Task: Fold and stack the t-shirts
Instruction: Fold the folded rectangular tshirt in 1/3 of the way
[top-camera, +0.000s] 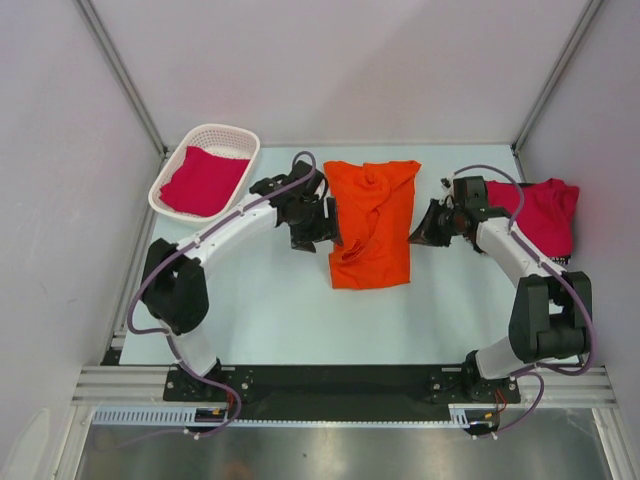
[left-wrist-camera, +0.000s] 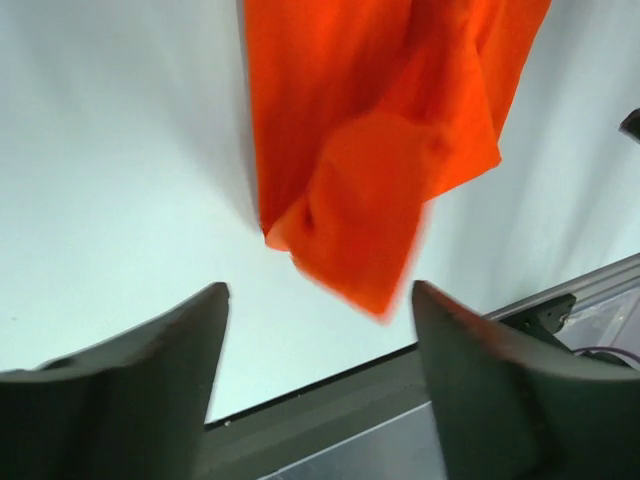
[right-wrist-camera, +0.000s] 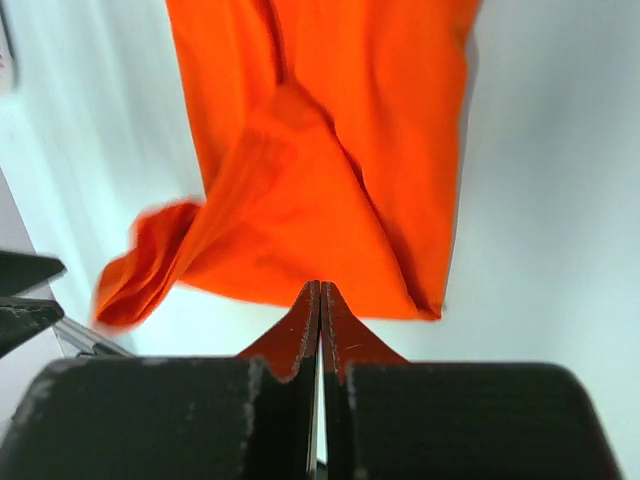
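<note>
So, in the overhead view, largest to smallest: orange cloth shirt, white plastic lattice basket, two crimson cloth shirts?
orange cloth shirt
white plastic lattice basket
crimson shirt in basket and crimson shirt at right: too alike to rank, latter partly hidden

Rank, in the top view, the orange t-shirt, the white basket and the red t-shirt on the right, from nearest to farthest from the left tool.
1. orange t-shirt, just to the right of the left tool.
2. white basket, at the back left.
3. red t-shirt, at the far right.
</note>
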